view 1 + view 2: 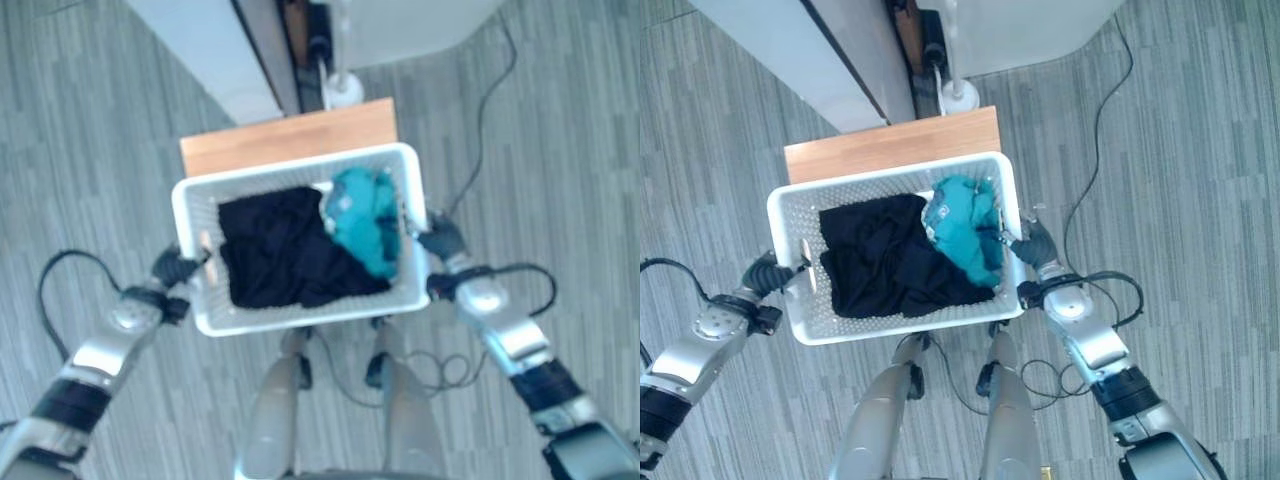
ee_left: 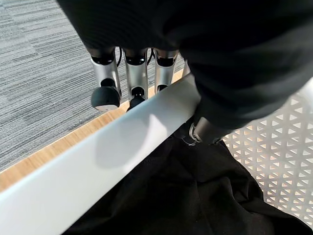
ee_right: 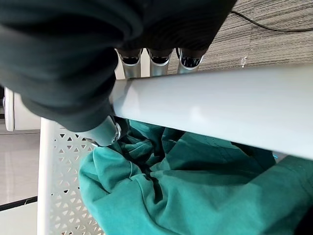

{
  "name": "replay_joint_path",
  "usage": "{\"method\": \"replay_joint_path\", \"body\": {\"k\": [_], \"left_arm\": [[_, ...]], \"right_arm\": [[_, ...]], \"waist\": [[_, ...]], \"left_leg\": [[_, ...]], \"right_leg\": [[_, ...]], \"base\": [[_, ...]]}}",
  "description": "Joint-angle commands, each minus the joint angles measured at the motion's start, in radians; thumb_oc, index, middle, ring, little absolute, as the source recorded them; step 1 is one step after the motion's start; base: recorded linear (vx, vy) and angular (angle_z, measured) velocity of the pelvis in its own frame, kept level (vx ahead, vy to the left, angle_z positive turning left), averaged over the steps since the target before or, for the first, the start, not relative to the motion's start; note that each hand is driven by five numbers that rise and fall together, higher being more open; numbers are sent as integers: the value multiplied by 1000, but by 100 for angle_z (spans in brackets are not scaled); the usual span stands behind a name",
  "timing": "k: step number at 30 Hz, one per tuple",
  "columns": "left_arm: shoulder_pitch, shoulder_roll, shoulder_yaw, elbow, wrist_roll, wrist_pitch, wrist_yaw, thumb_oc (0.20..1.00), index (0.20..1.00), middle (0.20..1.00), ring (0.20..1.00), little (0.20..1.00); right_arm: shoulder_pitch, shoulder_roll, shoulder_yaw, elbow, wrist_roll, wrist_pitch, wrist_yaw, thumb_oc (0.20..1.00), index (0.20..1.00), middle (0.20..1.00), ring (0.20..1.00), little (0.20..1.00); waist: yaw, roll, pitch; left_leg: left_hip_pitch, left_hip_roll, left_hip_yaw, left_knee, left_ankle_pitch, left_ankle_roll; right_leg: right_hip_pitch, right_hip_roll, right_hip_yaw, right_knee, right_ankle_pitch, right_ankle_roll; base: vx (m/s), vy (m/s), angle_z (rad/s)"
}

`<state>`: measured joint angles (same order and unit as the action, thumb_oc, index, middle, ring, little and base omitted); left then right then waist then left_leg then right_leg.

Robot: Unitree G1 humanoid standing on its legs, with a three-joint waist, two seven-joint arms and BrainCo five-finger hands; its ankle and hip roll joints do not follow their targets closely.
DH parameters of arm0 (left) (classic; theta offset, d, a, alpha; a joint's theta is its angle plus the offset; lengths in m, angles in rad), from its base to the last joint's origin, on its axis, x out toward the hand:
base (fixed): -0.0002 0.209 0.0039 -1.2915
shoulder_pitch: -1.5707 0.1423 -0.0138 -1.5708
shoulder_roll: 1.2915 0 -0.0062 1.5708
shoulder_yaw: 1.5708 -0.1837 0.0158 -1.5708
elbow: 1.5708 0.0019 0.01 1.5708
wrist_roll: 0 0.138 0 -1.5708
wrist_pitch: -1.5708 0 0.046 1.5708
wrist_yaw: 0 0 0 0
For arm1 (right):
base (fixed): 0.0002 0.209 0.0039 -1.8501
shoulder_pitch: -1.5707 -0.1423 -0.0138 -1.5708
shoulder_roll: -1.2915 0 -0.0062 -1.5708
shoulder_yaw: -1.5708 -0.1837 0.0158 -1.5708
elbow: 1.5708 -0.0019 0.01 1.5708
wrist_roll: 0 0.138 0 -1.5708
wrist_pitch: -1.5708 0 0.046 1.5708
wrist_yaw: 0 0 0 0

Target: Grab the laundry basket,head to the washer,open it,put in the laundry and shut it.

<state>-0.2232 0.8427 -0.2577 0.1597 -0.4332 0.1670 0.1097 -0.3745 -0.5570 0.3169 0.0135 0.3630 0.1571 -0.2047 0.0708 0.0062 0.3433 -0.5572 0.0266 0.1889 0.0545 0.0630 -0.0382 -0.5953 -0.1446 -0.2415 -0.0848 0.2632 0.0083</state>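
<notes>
The left hand (image 2: 215,63) curls its fingers (image 2: 105,85) over the white basket rim (image 2: 122,147), above black cloth (image 2: 195,196).

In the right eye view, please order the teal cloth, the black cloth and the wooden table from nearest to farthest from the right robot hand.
From the right robot hand:
1. Teal cloth, basket's right side.
2. Black cloth, basket's middle and left.
3. Wooden table, beyond the basket.

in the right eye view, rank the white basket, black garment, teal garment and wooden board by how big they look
1. white laundry basket
2. black garment
3. wooden board
4. teal garment
</notes>
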Motion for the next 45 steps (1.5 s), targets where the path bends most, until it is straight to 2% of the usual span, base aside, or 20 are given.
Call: {"method": "replay_joint_path", "body": {"k": [1, 19, 29, 32, 37, 45], "left_arm": [[-83, -66, -61, -204, 5, -119, -48, 200, 200, 200, 200, 200], [-82, -97, -42, -199, 4, -130, -40, 200, 200, 200, 200, 200], [-80, -97, -33, -184, 13, -133, -38, 200, 200, 200, 200, 200], [-62, -88, -30, -194, -2, -135, -42, 200, 200, 200, 200, 200], [-20, -78, -18, -228, -34, -141, -52, 200, 200, 200, 200, 200], [67, -46, 11, -310, -84, -137, -87, 200, 200, 200, 200, 200]], "right_arm": [[-47, 137, 125, -186, 9, -65, 113, 200, 200, 200, 200, 200], [-55, 151, 135, -185, 25, -68, 120, 200, 200, 200, 200, 200], [-69, 155, 169, -251, 183, -100, 146, 200, 200, 200, 200, 200], [-52, 140, 174, -283, 244, -106, 163, 200, 200, 200, 200, 200], [-12, 121, 154, -290, 253, -104, 175, 200, 200, 200, 200, 200], [99, 81, 121, -234, 258, -63, 219, 200, 200, 200, 200, 200]], "waist": [[18, 45, -49], [24, 40, -56], [23, 23, -61], [19, 11, -78], [16, 2, -99], [23, 0, -132]], "left_leg": [[-21, -3, -133, -142, 49, 0], [-21, -5, -126, -142, 47, -4], [-12, 5, -121, -142, 49, -7], [7, 9, -121, -142, 42, -7], [38, 8, -120, -142, 29, -4], [137, -2, -126, -142, 7, 3]], "right_leg": [[13, -47, -49, 79, -135, 122], [19, -48, -56, 71, -131, 122], [30, -42, -62, 69, -133, 119], [50, -40, -65, 70, -138, 118], [84, -42, -65, 73, -148, 121], [192, -53, -78, 86, -176, 123]], "base": [[0, 0, 0], [0, 0, 0], [0, 0, 0], [11, -1, 1], [28, -1, 2], [51, -9, 2]]}}
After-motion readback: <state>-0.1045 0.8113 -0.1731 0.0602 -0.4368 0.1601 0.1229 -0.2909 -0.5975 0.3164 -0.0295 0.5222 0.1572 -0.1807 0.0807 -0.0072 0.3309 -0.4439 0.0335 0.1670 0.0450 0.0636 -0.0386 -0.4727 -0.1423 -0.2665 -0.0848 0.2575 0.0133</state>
